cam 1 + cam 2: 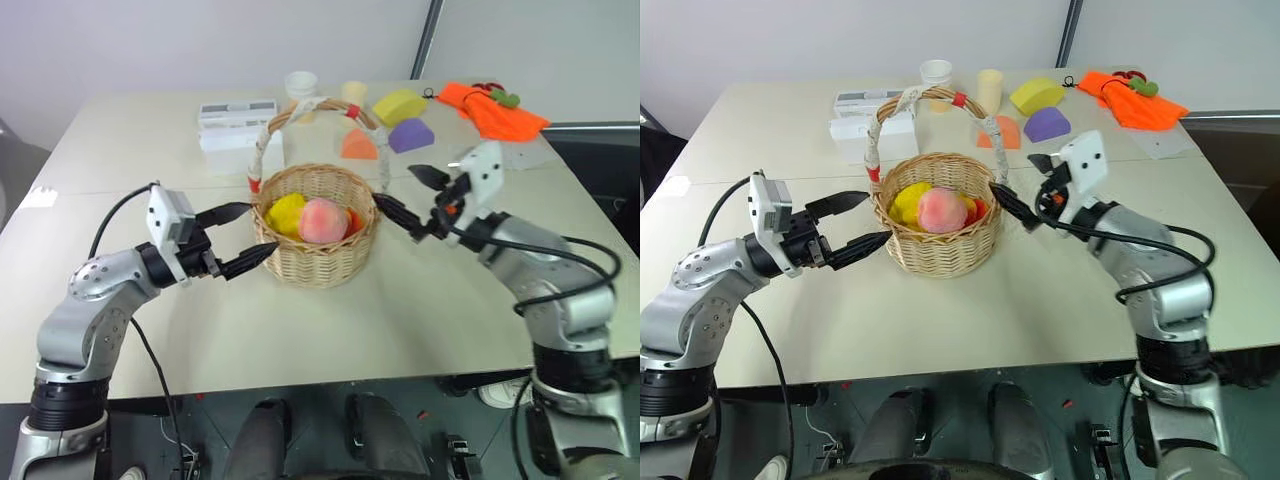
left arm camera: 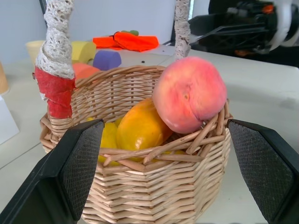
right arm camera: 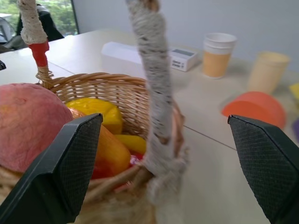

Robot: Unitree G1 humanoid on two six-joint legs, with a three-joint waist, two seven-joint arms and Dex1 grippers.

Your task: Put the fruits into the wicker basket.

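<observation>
Both claws are standing spread and empty, the left claw (image 1: 240, 240) just beside the basket (image 1: 316, 256) and the right claw (image 1: 410, 200) by its other side. The basket is holding the peach (image 1: 323, 220) and mango (image 2: 140, 128), sitting mid-table (image 1: 330, 330) with bare tabletop in front.

pale table (image 1: 420, 300) with wicker basket (image 1: 315, 262), wedge blocks (image 1: 398, 105), cups (image 1: 300, 88)

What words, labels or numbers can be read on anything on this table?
None can be read.
White box behind the basket: dark markings on its top face, too small and blurred to read.
Small white device beside the cups: a grey panel, nothing legible on it.
Paper cup: no print that shows.
</observation>
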